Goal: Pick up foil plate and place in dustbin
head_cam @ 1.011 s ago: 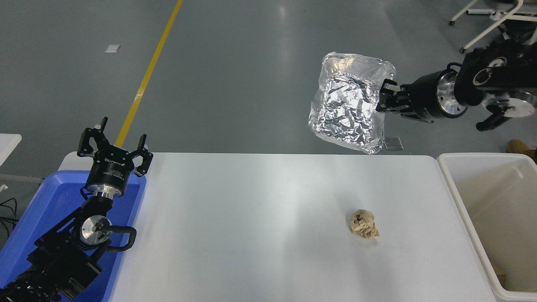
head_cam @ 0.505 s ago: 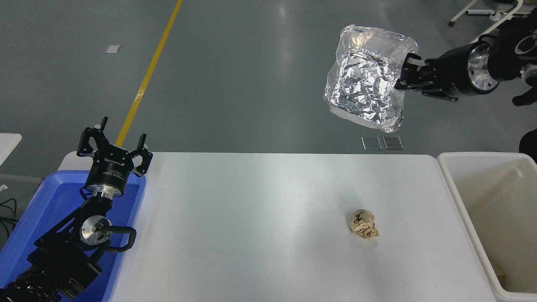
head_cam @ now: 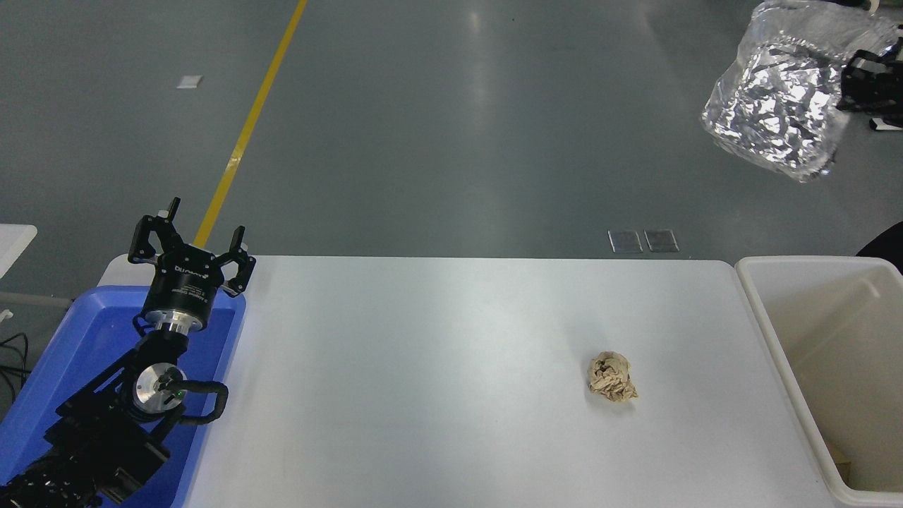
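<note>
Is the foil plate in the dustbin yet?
Not yet. The foil plate hangs tilted in the air at the top right, gripped by the right gripper, beyond the dustbin.

the left arm point(head_cam: 106, 423) is matte black, with a round silver joint cap lit by a tiny green light and a black cable looping beside it. its left gripper point(head_cam: 190, 247), above the blue tray point(head_cam: 42, 367), has a black cylindrical body (white lettering, unreadable), a silver collar and angular black fingers point(head_cam: 144, 236).
</note>
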You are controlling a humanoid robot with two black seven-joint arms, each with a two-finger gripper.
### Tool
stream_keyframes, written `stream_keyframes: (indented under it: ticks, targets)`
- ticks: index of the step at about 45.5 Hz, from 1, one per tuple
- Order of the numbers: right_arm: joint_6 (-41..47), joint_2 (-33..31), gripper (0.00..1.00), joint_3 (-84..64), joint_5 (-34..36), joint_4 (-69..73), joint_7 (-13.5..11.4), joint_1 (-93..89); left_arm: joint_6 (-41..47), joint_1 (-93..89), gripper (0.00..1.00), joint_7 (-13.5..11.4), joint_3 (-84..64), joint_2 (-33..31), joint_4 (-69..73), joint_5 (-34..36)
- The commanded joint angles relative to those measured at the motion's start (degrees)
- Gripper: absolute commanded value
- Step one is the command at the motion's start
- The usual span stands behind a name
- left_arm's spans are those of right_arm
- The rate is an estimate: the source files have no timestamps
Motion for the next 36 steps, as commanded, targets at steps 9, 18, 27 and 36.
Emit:
stream_keyframes:
  ticks: [9, 18, 27, 36]
  targets:
    - [-5.8, -2.4, 0.0, 1.2, 1.0, -19.6, 0.0, -26.5, 0.0, 0.1, 0.98, 0.0, 0.0, 0.0, 0.0, 0.0]
    - [-15.1, -2.0, 0.0, 12.9, 0.9, -21.9, 0.0, -41.8, 0.0, 0.1, 0.98, 0.0, 0.0, 0.0, 0.0, 0.0]
    - [-17.4, 0.9, 0.0, 21.2, 0.9, -26.6, 0.0, -52.0, 0.0, 0.1, 0.98, 0.0, 0.0, 0.0, 0.0, 0.0]
    - [-20.7, 3.2, 0.0, 26.3, 1.0, -27.7, 0.0, -58.7, 0.0, 0.0, 0.98, 0.0, 0.0, 0.0, 0.0, 0.0]
